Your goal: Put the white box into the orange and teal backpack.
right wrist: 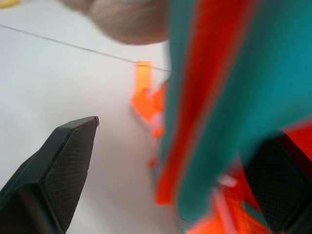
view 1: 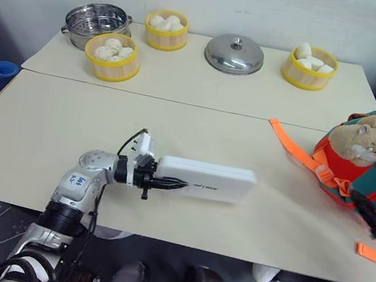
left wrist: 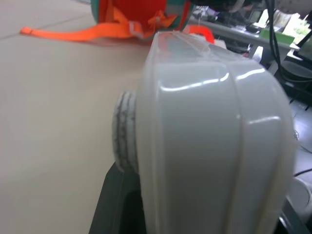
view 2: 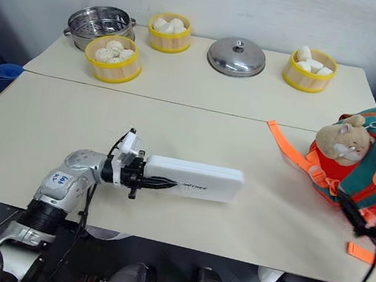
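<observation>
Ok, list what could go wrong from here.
1. The left gripper clamps only one end of the white box, so it may droop or slip when moved.
2. The right gripper stands open around the orange and teal backpack; the bag's mouth may sag shut.

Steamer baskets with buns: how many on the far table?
3. One beside the steel pot, one at the back by the wall, one right of the steel lid. None appear hidden.
</observation>
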Controlling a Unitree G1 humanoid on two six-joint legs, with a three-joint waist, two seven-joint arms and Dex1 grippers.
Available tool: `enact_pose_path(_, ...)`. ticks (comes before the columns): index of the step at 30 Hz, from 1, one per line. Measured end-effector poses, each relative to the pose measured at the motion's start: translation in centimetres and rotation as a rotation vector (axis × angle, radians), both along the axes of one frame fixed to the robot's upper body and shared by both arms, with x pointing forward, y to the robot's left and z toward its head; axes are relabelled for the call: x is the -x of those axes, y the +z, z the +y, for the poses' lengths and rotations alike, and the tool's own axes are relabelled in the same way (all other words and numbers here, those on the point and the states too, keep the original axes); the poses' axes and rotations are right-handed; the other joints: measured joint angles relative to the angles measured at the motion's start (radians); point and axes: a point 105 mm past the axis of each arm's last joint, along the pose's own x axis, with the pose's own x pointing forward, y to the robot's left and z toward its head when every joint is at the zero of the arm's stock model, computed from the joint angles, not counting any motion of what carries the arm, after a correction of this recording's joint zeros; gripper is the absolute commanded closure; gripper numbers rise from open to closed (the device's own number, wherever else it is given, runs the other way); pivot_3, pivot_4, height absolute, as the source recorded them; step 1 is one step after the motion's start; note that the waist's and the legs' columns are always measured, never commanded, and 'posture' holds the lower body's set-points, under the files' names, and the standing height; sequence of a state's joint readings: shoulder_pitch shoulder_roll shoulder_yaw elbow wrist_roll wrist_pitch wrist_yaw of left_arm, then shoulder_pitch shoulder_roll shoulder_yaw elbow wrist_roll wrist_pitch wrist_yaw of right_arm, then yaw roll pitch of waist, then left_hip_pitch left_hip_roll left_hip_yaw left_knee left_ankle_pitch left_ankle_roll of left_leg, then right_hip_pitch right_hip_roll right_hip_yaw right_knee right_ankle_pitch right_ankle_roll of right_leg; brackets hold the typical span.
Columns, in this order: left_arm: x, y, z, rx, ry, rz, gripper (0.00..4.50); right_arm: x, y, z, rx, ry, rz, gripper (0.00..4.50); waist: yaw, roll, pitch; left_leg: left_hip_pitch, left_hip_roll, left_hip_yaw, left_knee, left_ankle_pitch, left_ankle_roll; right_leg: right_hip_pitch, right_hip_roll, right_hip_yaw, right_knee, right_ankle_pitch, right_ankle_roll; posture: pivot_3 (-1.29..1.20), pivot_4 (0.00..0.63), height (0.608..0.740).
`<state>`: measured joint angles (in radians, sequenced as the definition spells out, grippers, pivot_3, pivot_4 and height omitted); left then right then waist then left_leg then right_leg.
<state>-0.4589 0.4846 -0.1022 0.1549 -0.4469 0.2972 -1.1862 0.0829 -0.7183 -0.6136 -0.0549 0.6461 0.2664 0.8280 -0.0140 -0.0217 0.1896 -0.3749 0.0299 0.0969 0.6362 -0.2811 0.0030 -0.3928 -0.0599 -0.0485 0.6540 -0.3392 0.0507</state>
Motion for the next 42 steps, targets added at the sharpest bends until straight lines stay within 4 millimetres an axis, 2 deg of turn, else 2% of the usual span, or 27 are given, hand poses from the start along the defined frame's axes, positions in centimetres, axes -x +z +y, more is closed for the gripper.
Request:
enact_pose_path(1, -0.1, 0.2, 0.5, -0.005, 0.013, -0.003, 3.27, -1.0, 0.4, 0.7, -0.006, 0.027, -0.017, 0.59, -0.002, 0.000, 0.000, 0.000, 0.000, 0.000, 0.001, 0.001, -0.002, 0.000, 0.000, 0.000, 0.000, 0.000, 0.000, 0.00, 0.150, 0.740)
enact_pose_path(3, 0.0, 0.8, 1.4, -0.017, 0.026, -0.008, 3.27, -2.4, 0.9, 1.5, 0.010, 0.053, -0.045, 1.21, -0.007, 0.000, 0.000, 0.000, 0.000, 0.000, 0.001, 0.002, -0.002, 0.001, -0.001, 0.000, 0.000, 0.000, 0.000, 0.00, 0.150, 0.740)
enact_pose_path(6, 0.0, 2.1, 1.9, 0.072, 0.064, 0.022, 3.27, -3.1, 0.1, 1.8, 0.031, 0.055, -0.047, 2.21, -0.004, -0.001, 0.001, -0.001, 0.000, -0.001, 0.001, 0.002, -0.003, 0.001, -0.001, -0.001, 0.000, 0.000, 0.000, 0.00, 0.150, 0.740)
enact_pose_path(9, -1.6, 6.2, 3.3, 0.262, 0.185, 0.029, 3.27, -3.9, -0.4, 3.5, 0.001, 0.101, -0.062, 3.24, -0.005, -0.003, 0.002, -0.001, 0.000, -0.002, 0.002, 0.002, -0.003, 0.001, -0.001, -0.001, 0.001, 0.001, 0.001, 0.00, 0.150, 0.740)
enact_pose_path(11, -1.5, 9.1, 4.6, 0.329, 0.197, -0.007, 3.27, -4.1, -0.5, 4.8, 0.004, 0.146, -0.063, 3.76, -0.014, -0.003, 0.001, 0.000, 0.000, -0.001, 0.002, 0.003, -0.004, 0.001, -0.001, -0.001, 0.001, 0.001, 0.001, 0.00, 0.150, 0.740)
enact_pose_path(13, -1.4, 10.5, 5.5, 0.388, 0.209, -0.007, 3.27, -4.1, -0.6, 6.3, -0.006, 0.192, -0.067, 4.34, -0.021, -0.002, 0.001, 0.001, 0.000, 0.000, 0.001, 0.003, -0.005, 0.001, -0.001, -0.001, 0.001, 0.001, 0.001, 0.00, 0.150, 0.740)
enact_pose_path(15, -2.2, 11.6, 6.6, 0.484, 0.264, 0.029, 3.27, -4.3, -0.2, 9.4, -0.047, 0.290, -0.080, 4.43, -0.027, -0.004, 0.002, 0.001, 0.001, -0.001, 0.001, 0.004, -0.006, 0.000, 0.000, -0.001, 0.003, 0.001, 0.001, 0.00, 0.150, 0.740)
enact_pose_path(17, -3.3, 12.8, 8.2, 0.560, 0.342, 0.044, 3.27, -4.1, 1.4, 13.0, -0.099, 0.414, -0.104, 4.43, -0.030, -0.004, 0.002, 0.001, 0.001, -0.001, 0.001, 0.005, -0.007, -0.001, 0.000, -0.001, 0.005, 0.000, 0.001, 0.00, 0.150, 0.740)
enact_pose_path(19, -3.4, 13.7, 9.2, 0.597, 0.365, 0.040, 3.27, -3.2, 3.1, 15.7, -0.130, 0.518, -0.121, 4.43, -0.029, -0.004, 0.002, 0.001, 0.001, -0.002, -0.001, 0.005, -0.008, -0.001, 0.000, -0.001, 0.005, 0.000, 0.001, 0.00, 0.150, 0.740)
enact_pose_path(21, -3.4, 13.9, 9.7, 0.600, 0.371, 0.046, 3.27, -1.7, 4.2, 18.4, -0.155, 0.640, -0.114, 4.43, -0.022, -0.004, 0.002, 0.001, 0.001, -0.002, -0.002, 0.005, -0.009, -0.001, 0.000, -0.002, 0.003, 0.000, 0.000, 0.00, 0.150, 0.740)
enact_pose_path(25, -3.0, 13.6, 9.7, 0.552, 0.335, 0.073, 3.27, 2.3, 3.6, 22.3, -0.229, 0.876, 0.026, 4.43, -0.013, -0.005, 0.003, -0.002, 0.000, -0.002, -0.002, 0.003, -0.007, -0.001, -0.001, -0.002, 0.001, 0.000, 0.000, 0.00, 0.150, 0.740)
enact_pose_path(27, -2.6, 13.6, 10.1, 0.523, 0.324, 0.082, 3.27, 4.5, 3.4, 22.6, -0.243, 0.957, 0.116, 4.43, -0.012, -0.005, 0.003, -0.003, 0.000, -0.002, -0.001, 0.001, -0.004, -0.001, -0.002, -0.002, -0.002, 0.000, 0.000, 0.00, 0.150, 0.740)
enact_pose_path(28, -2.5, 13.6, 10.3, 0.515, 0.323, 0.085, 3.27, 5.0, 3.3, 22.6, -0.238, 0.971, 0.140, 4.43, -0.012, -0.005, 0.003, -0.003, -0.001, -0.003, -0.001, 0.001, -0.004, 0.000, -0.003, -0.002, -0.002, 0.000, 0.000, 0.00, 0.150, 0.740)
enact_pose_path(29, -2.2, 13.5, 10.3, 0.507, 0.310, 0.096, 3.27, 5.9, 3.0, 22.1, -0.239, 0.987, 0.199, 4.43, -0.010, -0.006, 0.003, -0.003, -0.001, -0.003, 0.000, 0.001, -0.003, 0.000, -0.003, -0.002, -0.004, 0.000, 0.001, 0.00, 0.150, 0.740)
enact_pose_path(32, -1.6, 12.9, 10.5, 0.484, 0.289, 0.134, 3.27, 7.1, 2.0, 19.9, -0.204, 0.947, 0.334, 4.43, -0.009, -0.008, 0.003, -0.003, -0.001, -0.003, -0.001, 0.000, -0.002, 0.001, -0.003, -0.003, -0.006, 0.000, 0.001, 0.00, 0.150, 0.740)
enact_pose_path(34, -0.9, 12.4, 10.2, 0.427, 0.268, 0.124, 3.27, 7.2, 1.6, 17.6, -0.166, 0.879, 0.416, 4.43, -0.008, -0.008, 0.003, -0.003, -0.001, -0.003, -0.001, 0.000, -0.001, 0.001, -0.003, -0.003, -0.007, 0.001, 0.001, 0.00, 0.150, 0.740)
enact_pose_path(37, -0.3, 12.5, 8.7, 0.346, 0.203, 0.064, 3.27, 6.6, 2.8, 14.4, -0.119, 0.792, 0.425, 4.43, -0.002, -0.009, 0.003, -0.003, -0.001, -0.003, 0.000, -0.001, 0.003, 0.002, -0.003, -0.003, -0.007, 0.001, 0.002, 0.00, 0.150, 0.740)
enact_pose_path(39, 0.3, 12.9, 7.4, 0.311, 0.133, 0.030, 3.27, 6.2, 3.2, 13.5, -0.092, 0.767, 0.415, 4.43, -0.001, -0.009, 0.003, -0.003, 0.000, -0.003, -0.001, 0.000, 0.003, 0.002, -0.002, -0.003, -0.007, 0.002, 0.001, 0.00, 0.150, 0.740)
enact_pose_path(42, 1.0, 13.3, 5.7, 0.239, 0.028, -0.018, 3.27, 5.4, 2.9, 13.0, -0.064, 0.736, 0.403, 4.43, 0.001, -0.009, 0.003, -0.003, 0.000, -0.003, -0.001, 0.000, 0.002, 0.001, -0.001, -0.002, -0.006, 0.002, 0.001, 0.00, 0.150, 0.740)
